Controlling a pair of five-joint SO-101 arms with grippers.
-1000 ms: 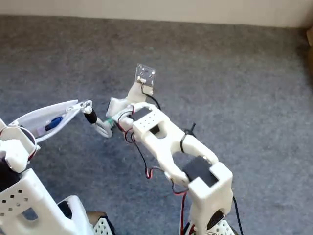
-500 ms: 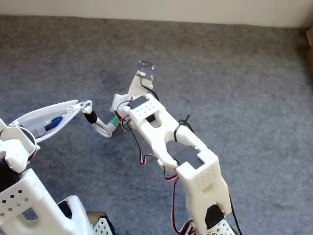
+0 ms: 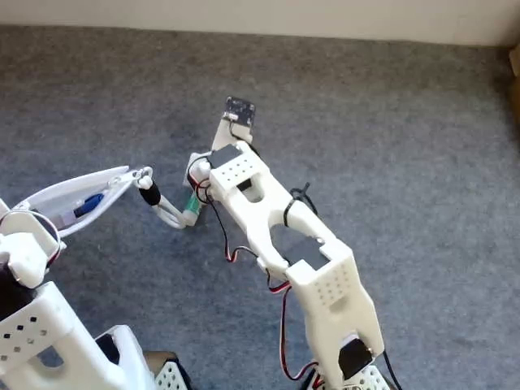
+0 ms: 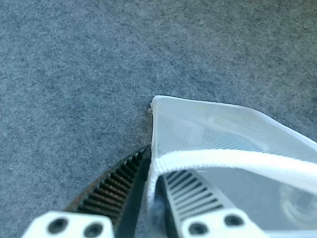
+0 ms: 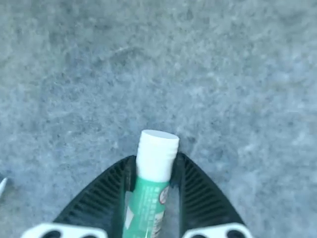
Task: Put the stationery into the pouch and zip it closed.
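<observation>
A white mesh pouch [image 3: 77, 195] lies at the left of the grey carpet, with a blue item [image 3: 89, 203] showing through it. My left gripper [image 4: 148, 156] is shut on the pouch's white rim [image 4: 223, 158]. A glue stick [image 5: 154, 153] with a green body and white cap is clamped in my right gripper [image 5: 156, 161]. In the high view its green body [image 3: 191, 205] shows under the right wrist, a short way right of the pouch's pointed open end [image 3: 138, 174]. A black-tipped white piece [image 3: 154, 199] lies between them; I cannot tell what it is.
Grey carpet [image 3: 390, 138] spreads around both arms, with open floor to the right and at the back. A pale wall strip [image 3: 325, 16] runs along the far edge. The right arm's white links [image 3: 276, 227] stretch from the front middle toward the pouch.
The right arm's elbow has swung left and its wrist has tipped a little farther back. The glue stick is now gripped near the pouch's end. The left arm and pouch have not moved.
</observation>
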